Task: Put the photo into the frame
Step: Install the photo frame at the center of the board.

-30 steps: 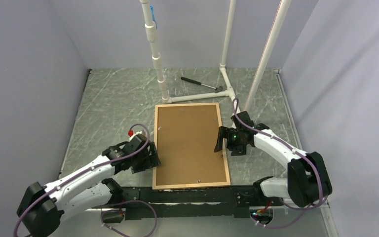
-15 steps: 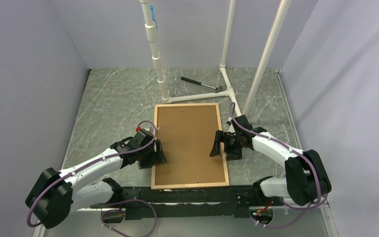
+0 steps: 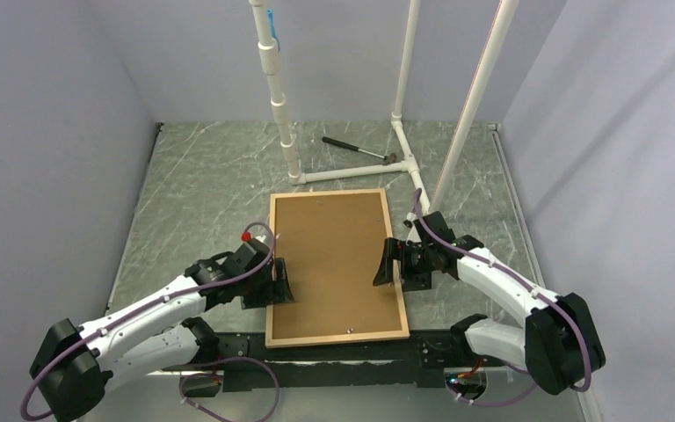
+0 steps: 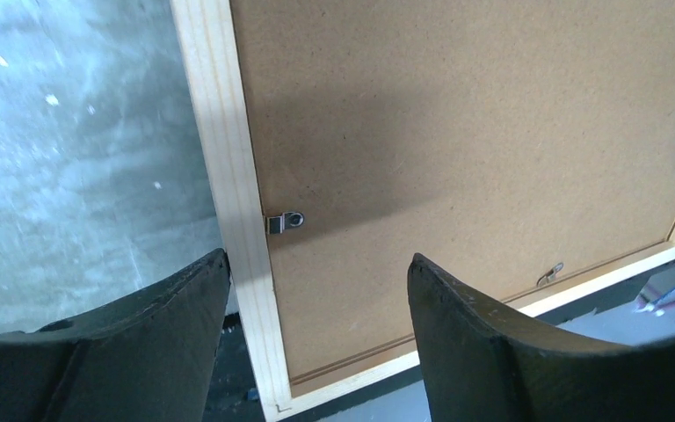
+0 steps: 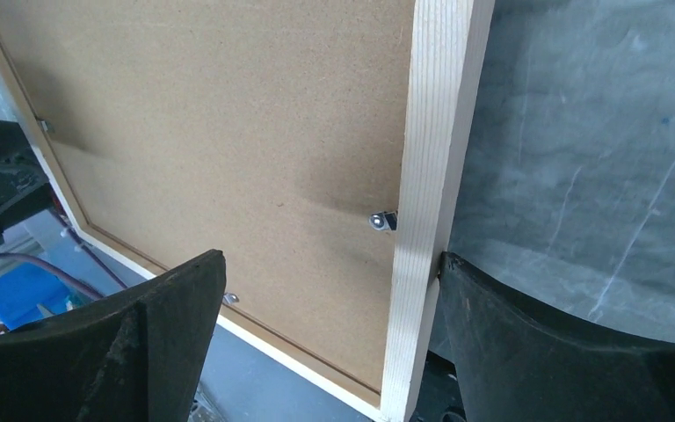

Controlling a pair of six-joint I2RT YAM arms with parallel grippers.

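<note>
Since half a second ago the frame (image 3: 337, 337) has slid a little left and nearer on the tabletop (image 3: 202, 185), lying back-up between the arms. The left tool (image 3: 277, 281) now sits further over the left rail. Both tools gape wide and hold nothing: left tool (image 4: 316, 264) straddles the left rail, right tool (image 5: 330, 259) the right rail. Rails are pale, straight-grained wood, narrow and flat; the backing board (image 3: 334, 255) is matte brown fibreboard with a fine speckle, held by small bright metal turn clips (image 4: 284, 221); the tabletop is grey, marble-veined.
</note>
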